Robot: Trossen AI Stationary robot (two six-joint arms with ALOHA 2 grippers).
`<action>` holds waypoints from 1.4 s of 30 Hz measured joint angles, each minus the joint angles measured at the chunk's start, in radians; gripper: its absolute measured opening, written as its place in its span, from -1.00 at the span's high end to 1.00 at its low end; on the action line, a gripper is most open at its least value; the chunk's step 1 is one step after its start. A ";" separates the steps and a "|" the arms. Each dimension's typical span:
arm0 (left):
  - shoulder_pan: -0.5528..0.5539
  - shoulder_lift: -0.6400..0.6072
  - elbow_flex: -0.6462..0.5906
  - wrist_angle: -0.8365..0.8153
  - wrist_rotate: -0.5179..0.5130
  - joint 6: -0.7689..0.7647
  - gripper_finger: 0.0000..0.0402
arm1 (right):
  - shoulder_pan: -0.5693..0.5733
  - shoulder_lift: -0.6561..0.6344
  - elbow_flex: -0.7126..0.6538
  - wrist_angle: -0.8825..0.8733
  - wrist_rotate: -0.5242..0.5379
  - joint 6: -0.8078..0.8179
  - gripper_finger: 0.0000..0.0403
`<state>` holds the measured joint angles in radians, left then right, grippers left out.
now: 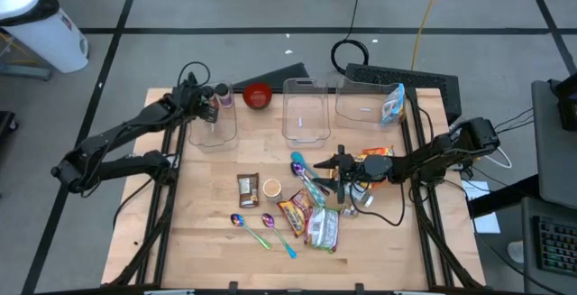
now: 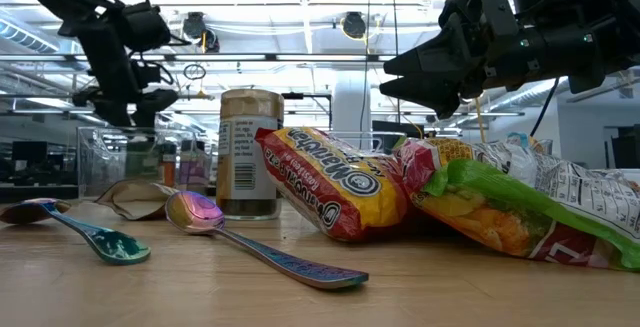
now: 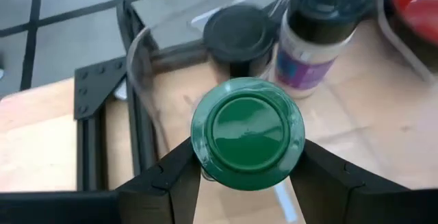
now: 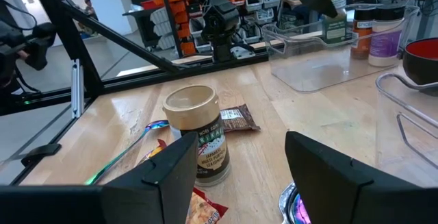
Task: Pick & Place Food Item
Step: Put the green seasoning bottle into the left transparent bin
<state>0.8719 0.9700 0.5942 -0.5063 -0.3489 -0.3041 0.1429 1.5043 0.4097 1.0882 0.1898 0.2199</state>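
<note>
At the table's far left corner, the left gripper (image 3: 248,172) is clamped on a green-lidded jar (image 3: 248,132), its two dark fingers pressed against either side of the lid, holding it above the clear plastic bin (image 1: 213,125) that sits there. Beside the jar stand a black-lidded bottle with a purple label (image 3: 317,42) and a second black-capped container (image 3: 239,35); whether they stand inside the bin or just behind it cannot be told. A red bowl (image 1: 258,96) rests just right of that bin, followed by a second clear bin (image 1: 305,112) and a third (image 1: 366,104) with a blue-and-white packet (image 1: 392,104) leaning at its right edge. On the wooden table (image 1: 207,223) nearer the front lie a brown sachet (image 1: 247,188), a tan-lidded spice jar (image 4: 202,142) standing upright, iridescent spoons (image 1: 250,226), a yellow-and-red noodle packet (image 2: 335,181) and a green-and-white snack bag (image 2: 520,207). The right gripper (image 1: 337,170) hovers over these items at centre right, jaws parted and grasping nothing.
</note>
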 joint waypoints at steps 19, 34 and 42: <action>-0.001 0.007 -0.063 0.094 0.003 -0.053 0.03 | 0.000 0.000 0.000 0.000 0.000 -0.004 -0.05; -0.001 0.115 -0.069 0.159 -0.006 -0.065 0.03 | 0.000 0.000 0.000 0.000 0.000 -0.002 -0.05; -0.001 0.115 -0.067 0.132 -0.005 -0.068 0.04 | 0.000 0.000 0.000 0.000 0.000 -0.004 -0.05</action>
<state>0.8707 1.0850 0.5275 -0.3741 -0.3543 -0.3721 0.1425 1.5043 0.4096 1.0878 0.1900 0.2161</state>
